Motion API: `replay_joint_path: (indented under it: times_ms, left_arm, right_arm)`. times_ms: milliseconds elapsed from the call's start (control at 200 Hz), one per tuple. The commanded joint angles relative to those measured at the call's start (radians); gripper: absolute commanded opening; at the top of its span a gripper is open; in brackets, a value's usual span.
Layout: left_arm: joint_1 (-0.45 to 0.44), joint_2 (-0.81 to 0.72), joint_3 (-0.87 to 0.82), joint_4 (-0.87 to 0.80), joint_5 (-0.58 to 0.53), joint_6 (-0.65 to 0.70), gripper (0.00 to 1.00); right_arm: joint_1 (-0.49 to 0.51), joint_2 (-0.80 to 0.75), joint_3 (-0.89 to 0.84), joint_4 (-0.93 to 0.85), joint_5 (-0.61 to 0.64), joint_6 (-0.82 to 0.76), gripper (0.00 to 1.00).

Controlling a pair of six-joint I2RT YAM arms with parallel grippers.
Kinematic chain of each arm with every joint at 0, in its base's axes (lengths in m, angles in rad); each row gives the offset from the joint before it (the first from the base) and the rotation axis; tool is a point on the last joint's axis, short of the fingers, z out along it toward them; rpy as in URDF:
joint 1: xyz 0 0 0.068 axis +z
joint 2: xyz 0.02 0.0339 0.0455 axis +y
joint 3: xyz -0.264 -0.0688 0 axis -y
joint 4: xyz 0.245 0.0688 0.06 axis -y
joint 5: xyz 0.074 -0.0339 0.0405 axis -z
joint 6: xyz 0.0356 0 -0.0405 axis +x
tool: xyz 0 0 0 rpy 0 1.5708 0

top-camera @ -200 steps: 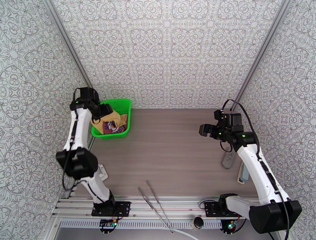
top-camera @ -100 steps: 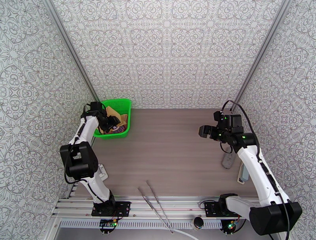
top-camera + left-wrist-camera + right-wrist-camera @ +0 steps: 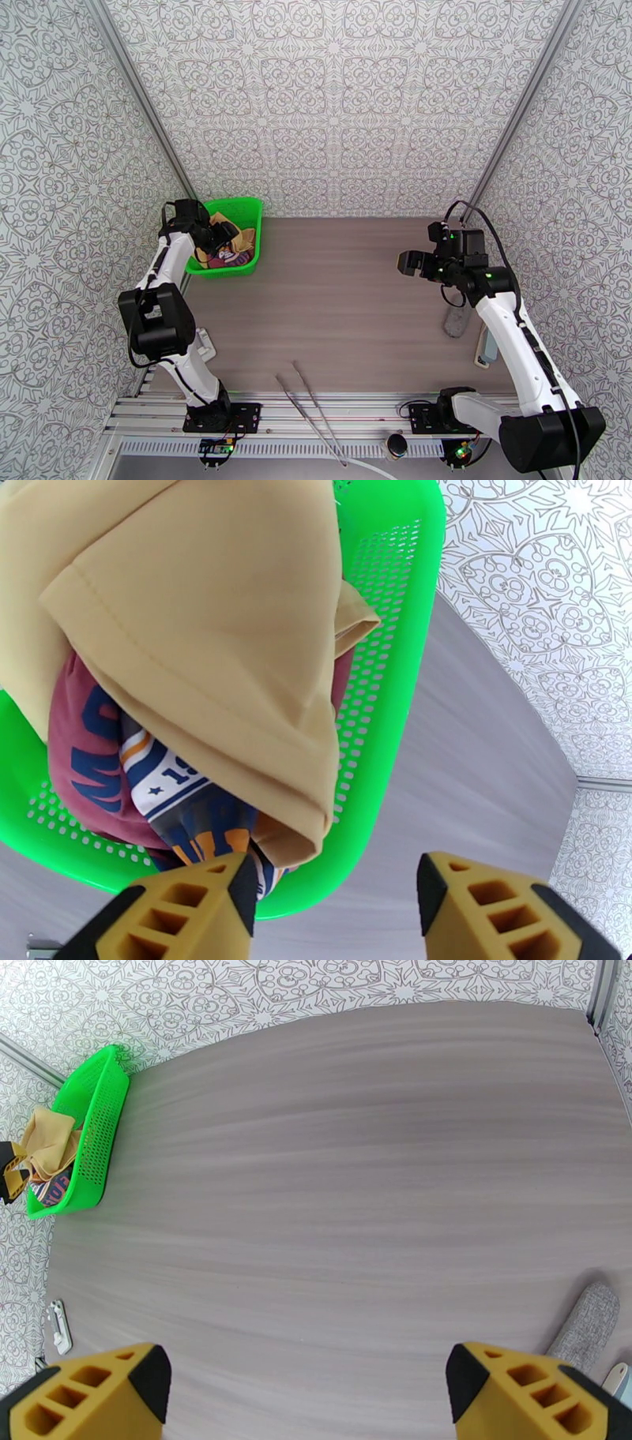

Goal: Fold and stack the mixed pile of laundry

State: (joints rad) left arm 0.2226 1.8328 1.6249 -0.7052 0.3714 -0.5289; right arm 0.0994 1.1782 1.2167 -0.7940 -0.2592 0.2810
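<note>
The tan cloth (image 3: 197, 622) drapes over the maroon tank top (image 3: 79, 748) in the green mesh basket (image 3: 387, 638), at ten o'clock on the tabletop (image 3: 340, 300). Our left fingers (image 3: 197, 906) hang parted and empty over its rim. We should pinch only the tan hem and lift clear. Our right fingers (image 3: 95, 1390) gape empty at three o'clock.

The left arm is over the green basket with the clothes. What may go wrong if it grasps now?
1. The left gripper's open jaws seem to straddle the green basket's near rim, so closing may pinch plastic and lift the basket along.
2. The tan cloth lies draped over the maroon top; pulling one might drag both out as a lump.
3. The right gripper hangs open far across the table, too distant to steady the basket.
</note>
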Motion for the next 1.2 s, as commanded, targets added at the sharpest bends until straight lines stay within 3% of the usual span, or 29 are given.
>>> replay_joint_path:
  times_ms: [0,420,695,935,1195]
  left_arm:
    - [-0.002,0.024,0.01,0.023,0.021,-0.02,0.59]
    - [-0.002,0.132,0.091,0.044,0.035,-0.013,0.54]
    - [-0.006,0.151,0.14,0.029,0.058,-0.011,0.37]
    - [-0.019,0.115,0.158,-0.016,0.029,0.021,0.41]
    - [-0.022,0.173,0.172,-0.031,0.026,0.029,0.43]
  right_arm:
    - [0.01,0.003,-0.001,-0.011,-0.008,-0.005,0.97]
    - [0.01,0.006,0.007,-0.023,0.001,-0.004,0.97]
    - [0.01,0.006,0.016,-0.028,0.003,0.002,0.97]
    - [0.01,0.008,0.009,-0.024,0.003,0.003,0.97]
    - [0.01,0.0,0.002,-0.025,0.001,0.004,0.96]
